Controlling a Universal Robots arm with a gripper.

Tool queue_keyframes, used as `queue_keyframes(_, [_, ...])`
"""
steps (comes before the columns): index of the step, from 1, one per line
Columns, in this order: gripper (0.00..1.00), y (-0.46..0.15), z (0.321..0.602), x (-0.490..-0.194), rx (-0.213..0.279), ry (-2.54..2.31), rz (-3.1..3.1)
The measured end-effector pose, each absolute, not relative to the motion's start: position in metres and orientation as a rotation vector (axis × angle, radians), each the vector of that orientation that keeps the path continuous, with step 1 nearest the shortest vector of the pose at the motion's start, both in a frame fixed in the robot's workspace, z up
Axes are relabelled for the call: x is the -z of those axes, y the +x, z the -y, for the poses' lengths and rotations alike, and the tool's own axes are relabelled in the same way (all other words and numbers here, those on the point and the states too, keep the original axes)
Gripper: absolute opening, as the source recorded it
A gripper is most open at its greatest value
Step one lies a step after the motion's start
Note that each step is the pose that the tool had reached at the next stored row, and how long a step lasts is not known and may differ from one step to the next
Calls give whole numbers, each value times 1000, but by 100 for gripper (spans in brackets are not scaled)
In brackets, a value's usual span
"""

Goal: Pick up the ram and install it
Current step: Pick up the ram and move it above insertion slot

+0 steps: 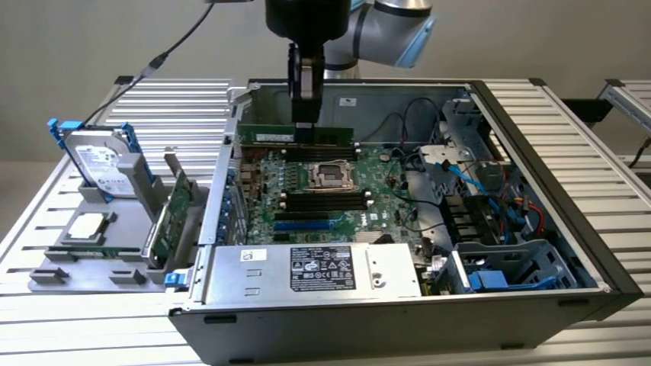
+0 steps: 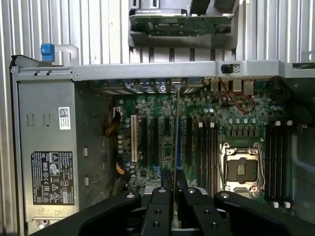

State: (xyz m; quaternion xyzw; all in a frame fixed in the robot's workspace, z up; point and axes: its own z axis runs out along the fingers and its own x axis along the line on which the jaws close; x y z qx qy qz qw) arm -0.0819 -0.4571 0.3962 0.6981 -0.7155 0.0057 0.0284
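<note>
The ram point(image 1: 267, 136) is a slim green stick with a white label, held level and on its long edge above the far side of the motherboard point(image 1: 305, 191) inside the open computer case point(image 1: 569, 229). My gripper point(image 1: 306, 126) comes down from above and is shut on the stick's middle. In the wrist view the ram point(image 2: 175, 128) runs edge-on as a thin line out from between my fingers point(image 2: 162, 196), over the board's black slots point(image 2: 152, 142). The black memory slots point(image 1: 325, 200) lie on both sides of the processor socket point(image 1: 331, 174).
A silver power supply point(image 1: 315, 271) fills the case's near side. Blue cables and a drive cage point(image 1: 508, 267) crowd the exterior view's right. On the left, a grey fixture point(image 1: 91, 259) holds a hard drive point(image 1: 97, 160), an expansion card point(image 1: 173, 210) and a processor chip point(image 1: 84, 227).
</note>
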Motion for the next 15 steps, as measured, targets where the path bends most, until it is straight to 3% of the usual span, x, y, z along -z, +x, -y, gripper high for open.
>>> queue_keyframes(15, [15, -57, 433, -390, -21, 2162, 2203])
